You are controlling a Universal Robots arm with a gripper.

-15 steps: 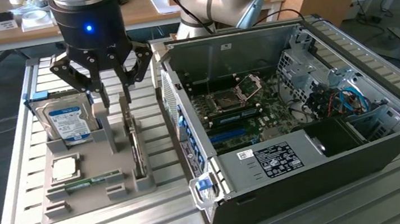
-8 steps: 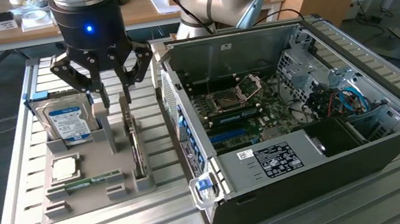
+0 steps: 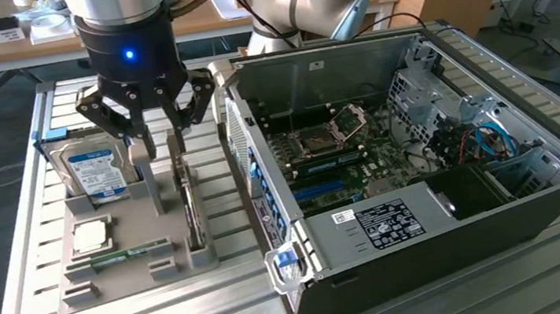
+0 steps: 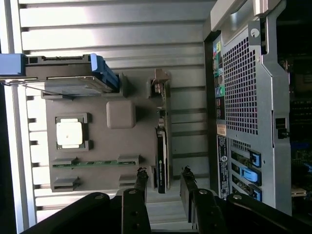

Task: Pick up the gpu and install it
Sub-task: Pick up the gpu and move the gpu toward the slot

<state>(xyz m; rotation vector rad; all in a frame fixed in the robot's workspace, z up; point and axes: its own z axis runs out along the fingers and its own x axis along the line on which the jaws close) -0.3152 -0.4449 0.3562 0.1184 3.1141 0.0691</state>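
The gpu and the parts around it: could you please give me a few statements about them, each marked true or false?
1. The gpu stands on edge in the grey tray. True.
2. The end effector is shut on the gpu. False: its fingers stand apart over the card and do not grip it.
3. The hard drive sits inside the computer case. False: it stands in the tray.
4. The computer case is open, with its motherboard on show. True.

You've got the gpu (image 3: 191, 207) on edge in the tray (image 3: 132, 249) (exterior view's right side), case (image 3: 426, 227) just beside, hard drive (image 3: 95, 172) opposite.
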